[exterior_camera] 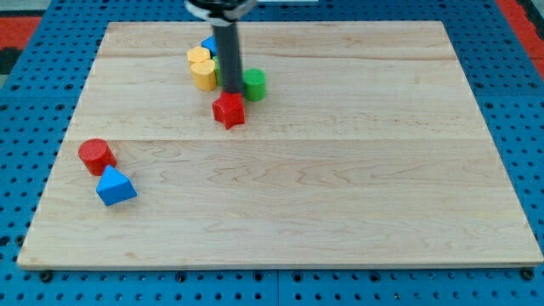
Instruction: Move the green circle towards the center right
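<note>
The green circle point(254, 83) sits on the wooden board point(340, 170) near the view's top, left of centre. My tip point(233, 92) is just left of it, close or touching, and right above the red star point(229, 110). The rod hides part of another green block point(219, 71) behind it. Two yellow blocks point(202, 68) stand left of the rod, and a blue block point(209, 43) peeks out above them.
A red cylinder point(96, 155) and a blue triangle point(115, 186) lie at the view's left, low on the board. The board rests on a blue perforated base point(25, 170).
</note>
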You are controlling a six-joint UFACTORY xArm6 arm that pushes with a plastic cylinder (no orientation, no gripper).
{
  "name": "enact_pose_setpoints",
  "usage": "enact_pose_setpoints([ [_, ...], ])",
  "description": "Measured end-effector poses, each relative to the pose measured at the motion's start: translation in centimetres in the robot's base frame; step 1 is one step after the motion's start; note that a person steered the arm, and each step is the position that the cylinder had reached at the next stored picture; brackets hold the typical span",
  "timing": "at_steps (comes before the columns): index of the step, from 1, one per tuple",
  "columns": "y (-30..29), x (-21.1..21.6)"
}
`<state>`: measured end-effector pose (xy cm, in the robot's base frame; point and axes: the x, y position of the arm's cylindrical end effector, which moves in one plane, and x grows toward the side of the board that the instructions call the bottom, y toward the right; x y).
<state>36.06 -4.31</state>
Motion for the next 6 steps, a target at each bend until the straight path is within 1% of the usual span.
enact_pose_setpoints([
  [1,-3.2,-0.5],
  [2,-1.0,-2.5],
  [5,18.6,-2.3],
  [6,15.0,-1.8],
])
